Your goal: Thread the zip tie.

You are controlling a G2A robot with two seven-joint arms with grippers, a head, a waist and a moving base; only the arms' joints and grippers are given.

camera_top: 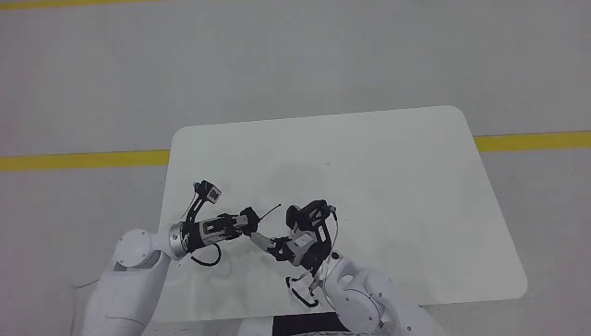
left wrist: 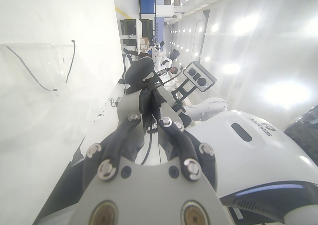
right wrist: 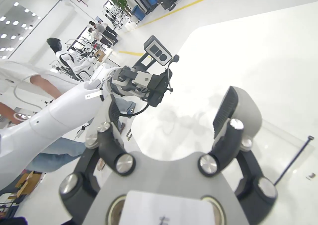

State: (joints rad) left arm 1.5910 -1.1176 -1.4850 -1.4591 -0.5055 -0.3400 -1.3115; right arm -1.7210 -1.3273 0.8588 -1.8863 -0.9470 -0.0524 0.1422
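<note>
My left gripper (camera_top: 251, 222) is shut on a thin black zip tie (camera_top: 271, 213) above the table's near-left part. From the right wrist I see that gripper (right wrist: 159, 89) pinching the tie (right wrist: 170, 79), whose square head sticks out past the fingers. In the left wrist view the pads (left wrist: 142, 72) are pressed together and the tie's strap (left wrist: 169, 79) runs out beyond them. My right gripper (right wrist: 171, 104) is open with nothing between its fingers, a short way from the tie. From above, it (camera_top: 277, 246) sits just beside the left one.
Two loose black zip ties (left wrist: 71, 62) (left wrist: 24, 67) lie in a clear shallow tray (left wrist: 37, 44) on the white table (camera_top: 388, 179). One of them (right wrist: 293, 161) lies close to the right gripper. The table's far and right parts offer free room.
</note>
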